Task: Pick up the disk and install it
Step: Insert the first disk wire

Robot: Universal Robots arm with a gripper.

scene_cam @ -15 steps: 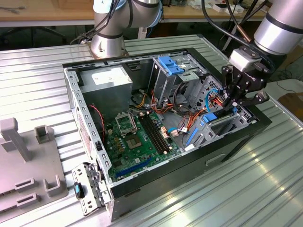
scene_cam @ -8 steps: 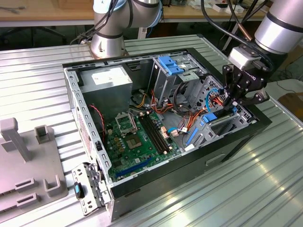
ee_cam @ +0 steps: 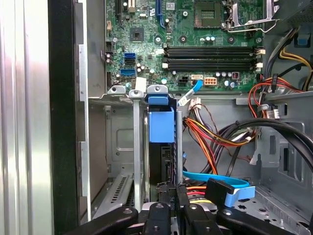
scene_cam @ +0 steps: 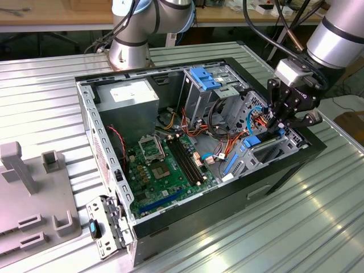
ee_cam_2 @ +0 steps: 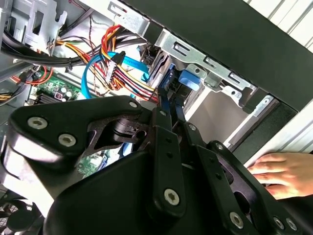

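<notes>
The disk [ee_cam: 161, 128] stands on edge in the drive bay at the corner of the open computer case [scene_cam: 187, 219]. Its blue carrier rail faces the motherboard and its dark body runs back toward the gripper. My gripper [ee_cam: 168, 195] is shut on the disk's near end, with the black fingers [ee_cam_2: 164, 128] pinched on the thin blue-edged rim [ee_cam_2: 168, 93]. In the exterior view the gripper [scene_cam: 280, 122] hangs over the case's corner on the exterior view's right, fingers down inside the bay.
Bundled red, orange and yellow wires [ee_cam: 215, 132] and a blue data cable [ee_cam: 215, 177] lie close beside the bay. A person's hand [ee_cam_2: 274, 169] rests outside the case wall. The grey power-supply box [scene_cam: 128, 96], the motherboard [scene_cam: 165, 165] and a grey fixture [scene_cam: 34, 187] lie further off.
</notes>
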